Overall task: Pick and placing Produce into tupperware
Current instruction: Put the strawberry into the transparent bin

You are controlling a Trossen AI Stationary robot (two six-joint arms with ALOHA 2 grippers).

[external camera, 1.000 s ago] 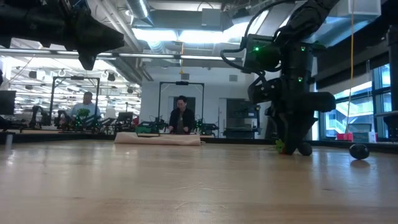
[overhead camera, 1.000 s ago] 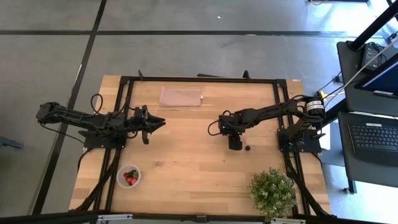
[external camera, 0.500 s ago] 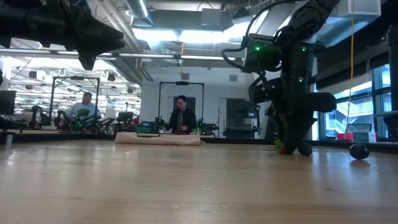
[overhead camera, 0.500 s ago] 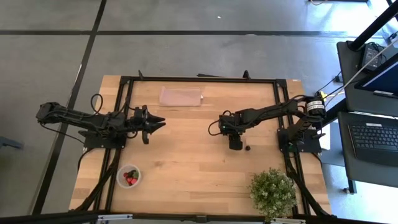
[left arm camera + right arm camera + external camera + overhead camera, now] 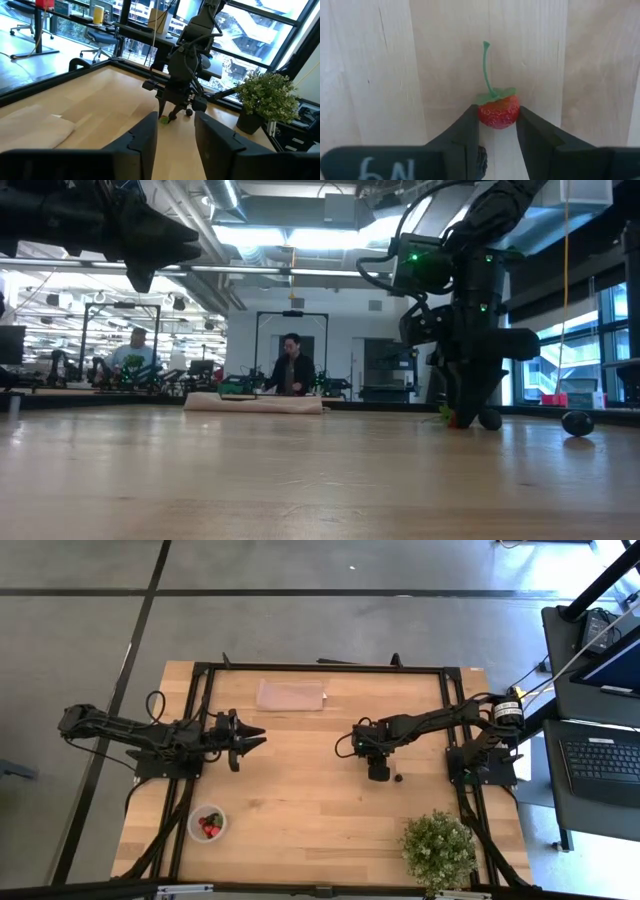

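Right wrist view: the right claw [image 5: 497,125] is clenching a strawberry [image 5: 498,111] against the tabletop [image 5: 380,65]. A dark berry [image 5: 399,778] is lying just beside it. The left claw [image 5: 252,736] is hovering released, well apart from the tub [image 5: 207,824].

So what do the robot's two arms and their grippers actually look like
Both arms are dark, jointed and slim, with black cables looping along them. The left gripper has two flat black fingers with angled tips. The right gripper has matching black fingers; white handwritten characters show on its body, and a green light glows on the wrist housing.
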